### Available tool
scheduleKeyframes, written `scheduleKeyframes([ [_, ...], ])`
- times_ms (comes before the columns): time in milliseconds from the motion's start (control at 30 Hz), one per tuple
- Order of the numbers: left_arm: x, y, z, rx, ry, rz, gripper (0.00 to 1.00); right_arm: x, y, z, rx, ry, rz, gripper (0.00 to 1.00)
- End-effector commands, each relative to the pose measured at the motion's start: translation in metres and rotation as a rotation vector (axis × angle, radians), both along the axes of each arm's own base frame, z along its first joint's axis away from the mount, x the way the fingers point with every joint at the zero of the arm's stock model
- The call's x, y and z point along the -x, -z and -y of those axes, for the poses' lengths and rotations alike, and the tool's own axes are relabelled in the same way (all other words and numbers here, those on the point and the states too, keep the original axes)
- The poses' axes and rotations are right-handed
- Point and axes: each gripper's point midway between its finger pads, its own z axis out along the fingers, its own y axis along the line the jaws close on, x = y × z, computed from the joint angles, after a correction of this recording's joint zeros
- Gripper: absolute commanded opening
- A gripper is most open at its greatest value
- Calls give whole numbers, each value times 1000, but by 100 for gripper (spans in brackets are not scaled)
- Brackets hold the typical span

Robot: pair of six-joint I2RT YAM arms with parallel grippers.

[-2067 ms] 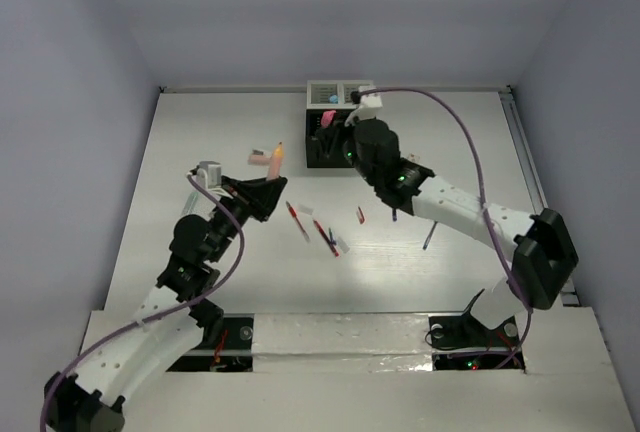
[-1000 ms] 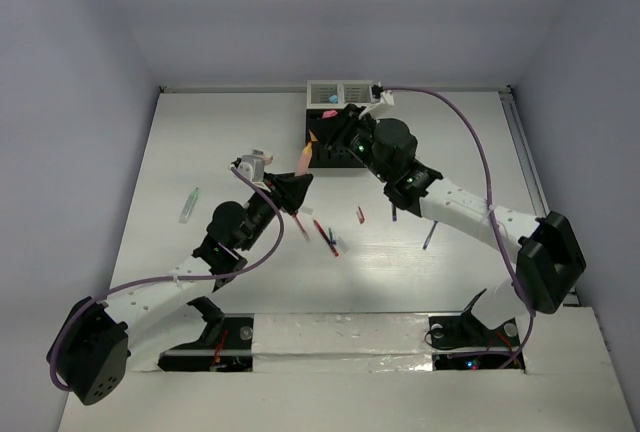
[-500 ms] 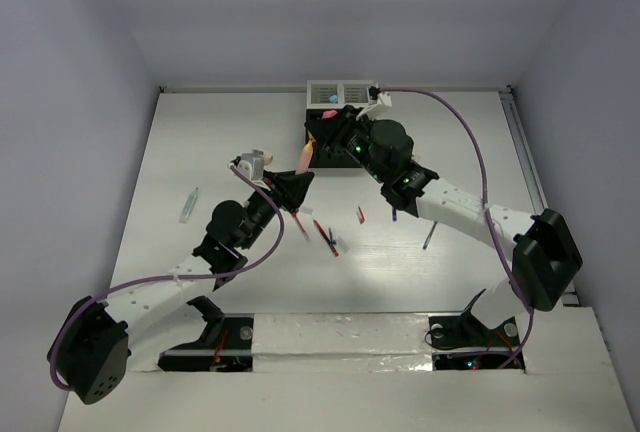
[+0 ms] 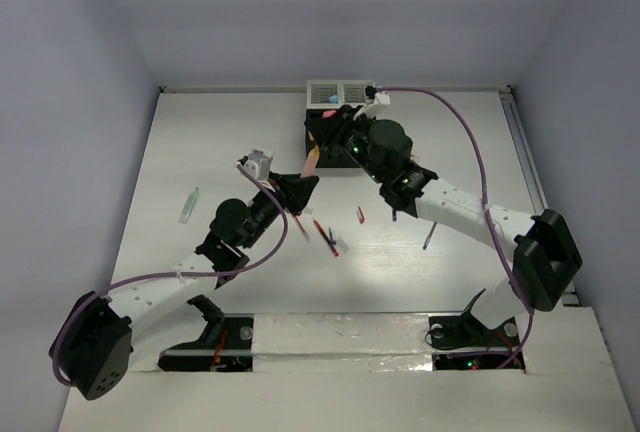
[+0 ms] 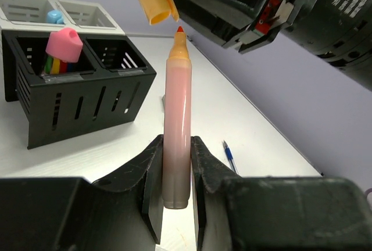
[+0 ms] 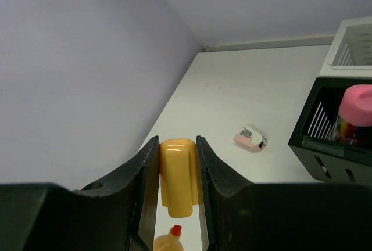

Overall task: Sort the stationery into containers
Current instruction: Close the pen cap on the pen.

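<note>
white table [image 4: 200, 122], pale lilac walls [image 4: 330, 12]

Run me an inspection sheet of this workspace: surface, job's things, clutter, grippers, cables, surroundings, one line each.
Surface: white table, loose pens lying mid-table.
Job's things: uncapped orange marker upright; orange cap close to its tip, not on it; pink marker in black box; light blue marker in white box; small pink-and-white piece loose on the table.
Clutter: the loose pens.
Grippers: left gripper shut on the orange marker; right gripper shut on the orange cap.
Cables: purple cable looping along each arm.
Surroundings: plain lilac walls.
</note>
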Motion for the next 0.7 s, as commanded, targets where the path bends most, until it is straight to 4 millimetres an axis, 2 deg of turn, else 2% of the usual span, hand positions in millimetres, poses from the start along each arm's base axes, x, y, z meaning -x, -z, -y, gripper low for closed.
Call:
scheduleKeyframes([
  [0,3,-34,8,49,40,69,0,9,-53,0,-48,-8,133,0],
  [167,0,-32,2,56,4,56,0,17,-53,-6,-26,-29,134,0],
  [367,-4,-45,-6,86,-46,78,0,23,-42,-12,-22,-42,109,0],
  [667,-2,-38,-8,79,-49,67,0,23,-50,0,-41,4,138,0],
])
